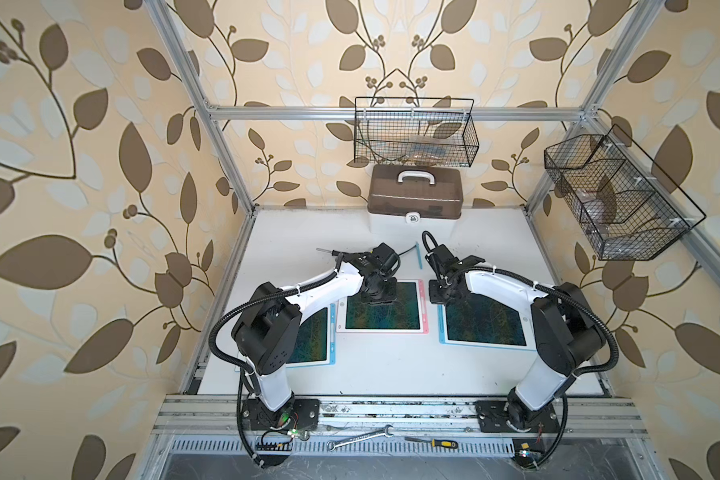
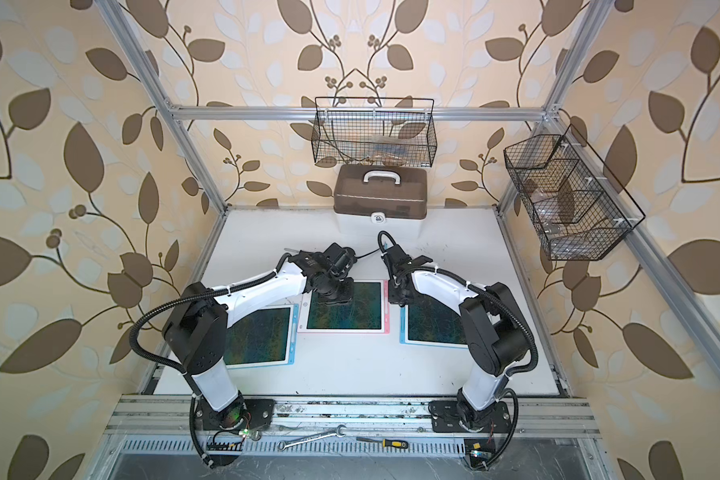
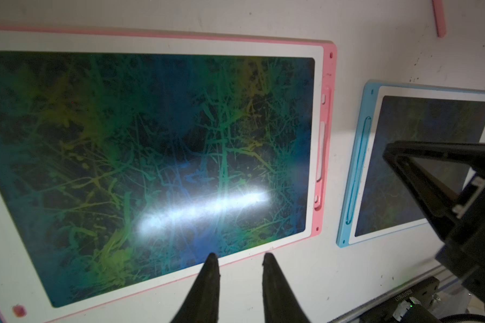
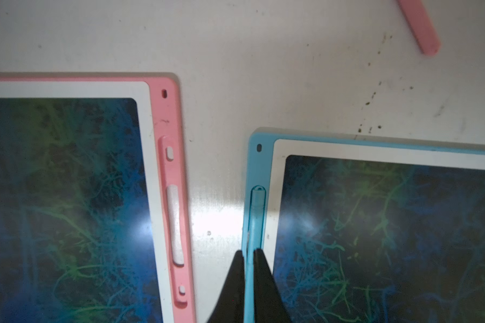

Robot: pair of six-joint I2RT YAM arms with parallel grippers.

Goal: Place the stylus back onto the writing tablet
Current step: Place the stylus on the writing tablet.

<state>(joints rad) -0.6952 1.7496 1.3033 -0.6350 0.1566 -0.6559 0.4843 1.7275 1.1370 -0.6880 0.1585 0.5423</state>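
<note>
At the blue tablet (image 4: 254, 162) edge groove: blue stylus (image 4: 256, 212) is laid lengthwise.
Right gripper (image 4: 248, 253): clenched on the blue stylus.
Left gripper (image 3: 240, 257): fingers parted, nothing held, poised over the pink tablet (image 3: 329, 70).
Pink stylus (image 4: 420, 25): seen lying on the table (image 4: 235, 84), apart from both tablets.

Soft, even light is filling both top views, and the wallpaper (image 1: 59, 208) is looking stretched near the side edges. A white glare streak is shining on the pink tablet (image 3: 95, 139) screen. The right wrist view is looking dim and blurry, with glare glowing on the table (image 4: 216, 221).
</note>
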